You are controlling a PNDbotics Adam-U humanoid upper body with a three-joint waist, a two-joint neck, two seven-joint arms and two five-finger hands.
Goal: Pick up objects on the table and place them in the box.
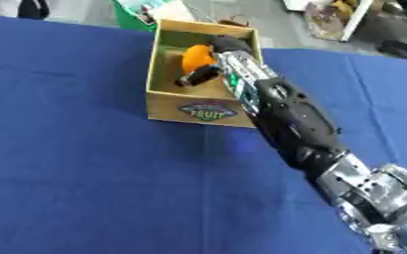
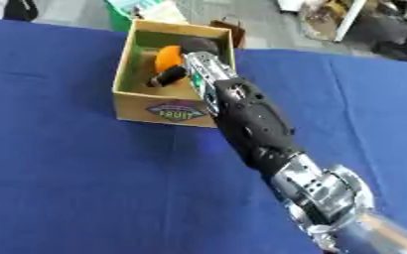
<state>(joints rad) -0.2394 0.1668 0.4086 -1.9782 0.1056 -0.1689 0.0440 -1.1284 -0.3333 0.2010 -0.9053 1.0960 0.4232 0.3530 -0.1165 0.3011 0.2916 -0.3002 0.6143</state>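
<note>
Right hand [image 1: 209, 69] reaches inside the open cardboard box [image 1: 192, 110], fingers curled round a round orange object [image 1: 196, 57]; best lowered before letting go.

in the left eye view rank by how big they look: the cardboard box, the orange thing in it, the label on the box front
1. cardboard box, largest by far.
2. and 3. orange thing and label look about alike; the right hand hides part of the orange thing, so I would not rank them.
</note>
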